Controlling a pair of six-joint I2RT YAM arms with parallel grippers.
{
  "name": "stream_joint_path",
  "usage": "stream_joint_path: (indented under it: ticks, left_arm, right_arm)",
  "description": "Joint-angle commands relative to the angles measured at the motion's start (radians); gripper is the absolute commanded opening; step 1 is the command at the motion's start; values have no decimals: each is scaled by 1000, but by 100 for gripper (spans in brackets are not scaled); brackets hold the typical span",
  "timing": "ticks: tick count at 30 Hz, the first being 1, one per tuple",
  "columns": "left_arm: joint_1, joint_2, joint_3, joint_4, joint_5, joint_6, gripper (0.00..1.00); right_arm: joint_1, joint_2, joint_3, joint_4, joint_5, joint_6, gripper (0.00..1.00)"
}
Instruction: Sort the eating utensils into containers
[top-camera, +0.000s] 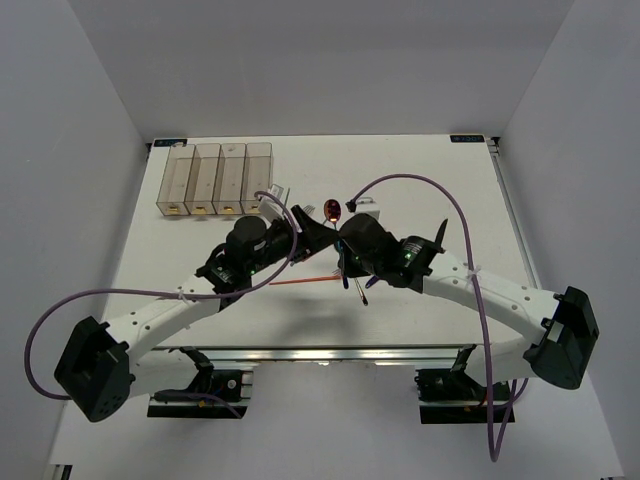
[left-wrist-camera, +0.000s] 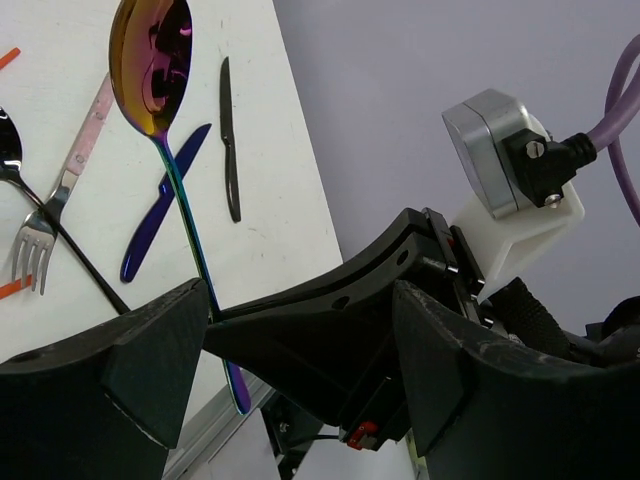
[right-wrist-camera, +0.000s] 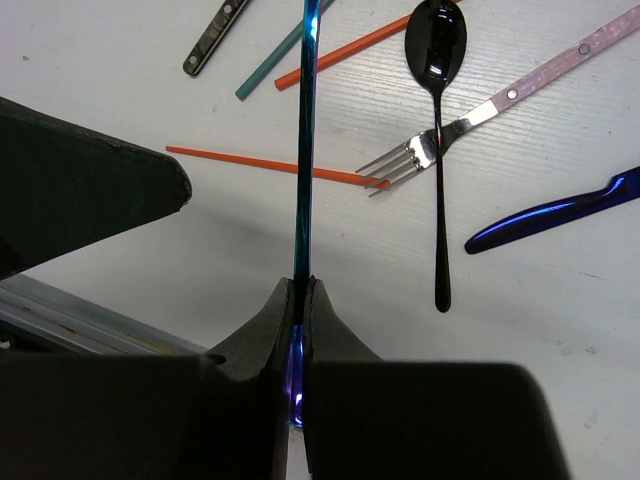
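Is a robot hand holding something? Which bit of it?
The right gripper pinches the shiny rainbow-coloured metal spoon by its thin handle, towards the end.

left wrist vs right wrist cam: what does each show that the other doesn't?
Left wrist only: the bowl of the iridescent spoon, a black knife, and both left fingers standing wide apart. Right wrist only: a teal chopstick and a whole orange chopstick. Both: the spoon's handle pinched in the right fingers, the pink-handled fork, the blue knife and the black spoon.
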Motion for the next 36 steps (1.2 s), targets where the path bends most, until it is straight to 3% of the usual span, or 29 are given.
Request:
stream_joint_path:
  ticks: [1,9,16,21,24,28,34,36]
  left_arm:
    - [-6,-15,25,-60,-94,32,82]
    - [-9,-9,5,-92,-120,50,80]
    - [-9,-166,-62,-69,-258,18,92]
    - [-9,-168,-32,-23,-225,24,93]
    - [-9,-118,-15,6,-159,14,87]
    - [-9,-89,-13,-80,-189,6,77]
    - [-9,-106,-36,-90,-226,10,76]
    - [-9,-98,-29,-86,-214,15,70]
  right_arm:
    - [33,-14,41,42,0,2,0]
    - [41,-58,5,97,-37,17,0]
    - [38,-89,5,21,86,80,0]
    - [38,-71,-28,152,-122,-18,0]
    - [38,-60,-23,175,-159,-23,0]
    - [38,-81,-31,219,-146,-4,0]
    - [38,-48,21,163,-107,0,0]
    - [38,-51,3,195,-139,-9,0]
